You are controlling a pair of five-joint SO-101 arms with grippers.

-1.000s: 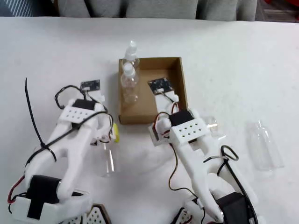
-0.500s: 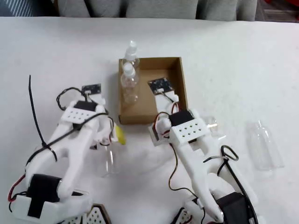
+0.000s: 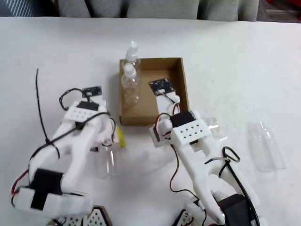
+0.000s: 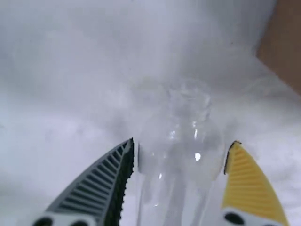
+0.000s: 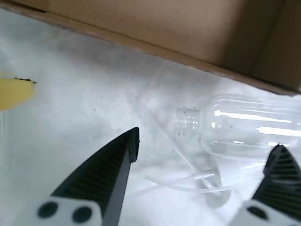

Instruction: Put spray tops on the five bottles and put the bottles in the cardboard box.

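Both arms are white plastic with black motor blocks [image 3: 44, 183] near the base. The left arm [image 3: 70, 141] carries thin black cables, a red wire [image 3: 19, 181] low down and a long black zip tie [image 3: 41, 113]. The right arm [image 3: 202, 160] has looped black cable and an orange-red wire [image 3: 173, 176]. Each wrist bears a white plate [image 3: 190, 128] with rows of round holes and a small dark circuit board [image 3: 161, 86]. The left gripper [image 4: 182, 142] has one grey ribbed finger [image 4: 101, 183] and one yellow finger [image 4: 247, 183]. The right gripper [image 5: 207, 139] has black fingers [image 5: 108, 169] on white mounts with dark screw holes.
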